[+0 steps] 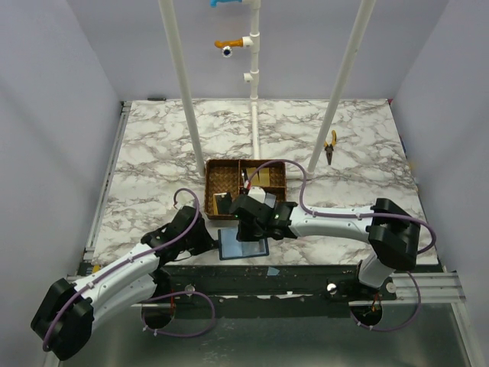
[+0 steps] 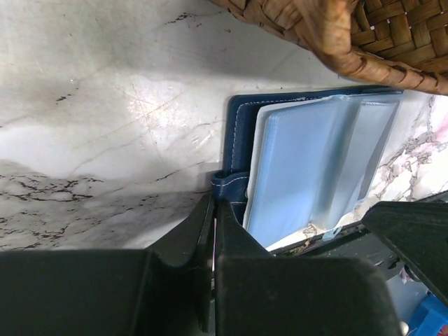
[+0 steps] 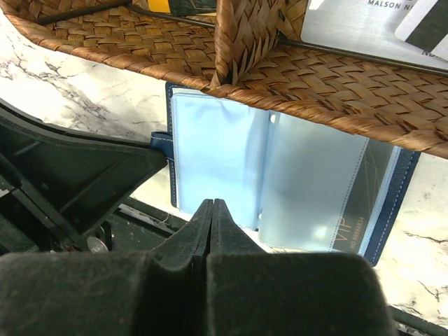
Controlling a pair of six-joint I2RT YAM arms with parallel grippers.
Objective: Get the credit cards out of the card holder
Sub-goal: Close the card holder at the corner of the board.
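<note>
The small navy-blue folding card holder lies open and flat on the white marble-patterned surface, with its pale clear sleeves facing up. It sits in a narrow strip. Its far edge is just short of the near wall of the brown woven wicker divided tray, and its near edge is just beside the surface's near edge.

One dark credit card shows through the right-hand sleeve. Other credit cards lie in the tray, among them a silver one in the right compartment.

The left jaws are together. Their black fingertips are at the small navy tab on the holder's left edge, but I cannot tell whether they pinch it. The right jaws are pressed together on nothing, with their tip over the holder's near edge at the left sleeve.

Both arms crowd the holder from the left and right. Open marble lies to the left and right of the tray and beyond it. Yellow-handled pliers rest well apart at the far right.
</note>
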